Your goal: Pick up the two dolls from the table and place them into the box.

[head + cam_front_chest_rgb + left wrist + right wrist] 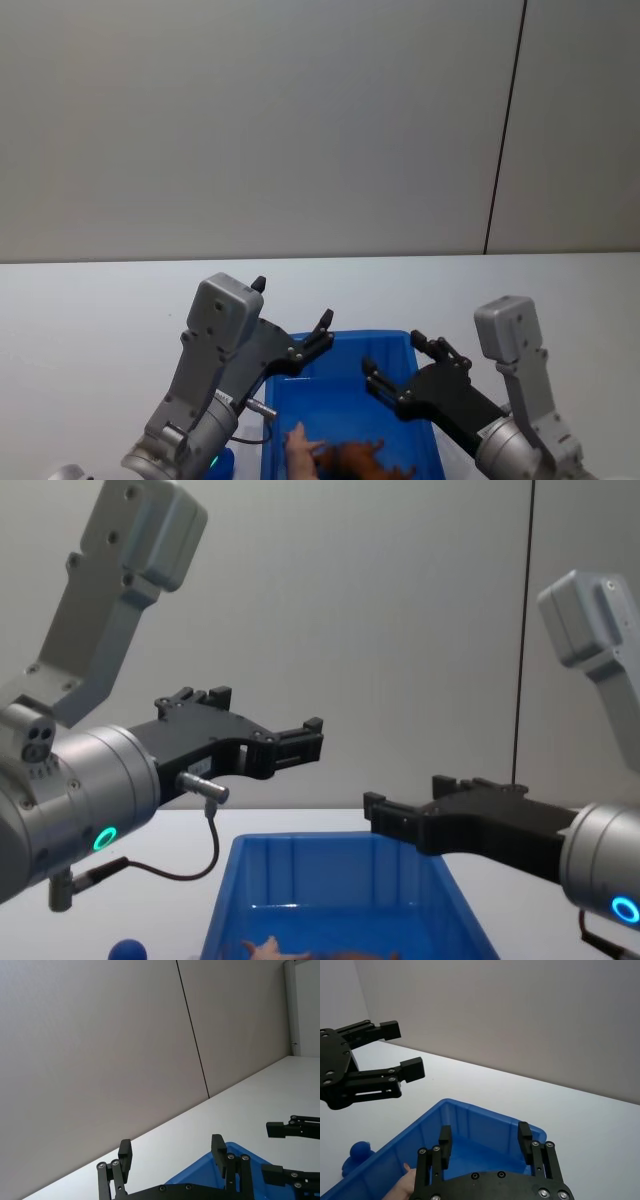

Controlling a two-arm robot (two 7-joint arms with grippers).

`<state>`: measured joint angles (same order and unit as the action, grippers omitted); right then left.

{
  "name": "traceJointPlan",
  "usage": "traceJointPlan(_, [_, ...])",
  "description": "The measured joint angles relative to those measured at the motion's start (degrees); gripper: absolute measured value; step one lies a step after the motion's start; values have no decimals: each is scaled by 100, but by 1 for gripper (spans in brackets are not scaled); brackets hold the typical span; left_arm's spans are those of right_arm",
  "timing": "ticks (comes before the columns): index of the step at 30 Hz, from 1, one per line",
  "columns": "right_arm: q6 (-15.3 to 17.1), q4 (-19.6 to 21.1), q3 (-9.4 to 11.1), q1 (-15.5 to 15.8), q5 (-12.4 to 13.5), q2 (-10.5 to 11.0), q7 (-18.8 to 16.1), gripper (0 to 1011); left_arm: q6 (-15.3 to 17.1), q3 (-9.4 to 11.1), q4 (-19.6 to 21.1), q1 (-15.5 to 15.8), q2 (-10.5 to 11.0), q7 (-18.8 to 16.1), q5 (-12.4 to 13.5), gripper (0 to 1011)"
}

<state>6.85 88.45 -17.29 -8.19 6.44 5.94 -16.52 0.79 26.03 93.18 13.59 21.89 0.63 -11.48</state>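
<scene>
The blue box point(345, 345) sits on the white table between my two arms. Inside it lie the pale pink doll point(298, 445) and, beside it, the brown shaggy doll point(362, 462). The pink doll point(405, 1185) also shows against the box's inner wall point(470, 1125) in the right wrist view. My left gripper point(292, 302) hovers open above the box's far left corner, holding nothing. My right gripper point(393, 353) hangs open over the box's far right part, also with nothing in it. The chest view shows both grippers, left point(310, 738) and right point(377, 810), raised above the box point(330, 880).
A small round blue object point(357, 1152) rests on the table just outside the box's left wall, also in the chest view point(128, 950). The white table point(100, 310) stretches wide on all sides. A grey wall point(300, 120) stands behind it.
</scene>
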Motion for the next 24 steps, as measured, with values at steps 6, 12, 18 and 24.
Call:
traceJointPlan(6, [-83, 47, 6, 44, -70, 12, 263, 923, 0, 0, 0, 0, 0, 0, 0, 1001])
traceJointPlan(12, [-154, 198, 44, 190, -108, 83, 625, 1000, 0, 0, 0, 0, 0, 0, 0, 1001])
traceJointPlan(18, [-189, 375, 95, 373, -107, 178, 930, 1000, 0, 0, 0, 0, 0, 0, 0, 1001])
traceJointPlan(24, [-206, 576, 168, 591, -36, 301, 1266, 1001, 0, 0, 0, 0, 0, 0, 0, 1001])
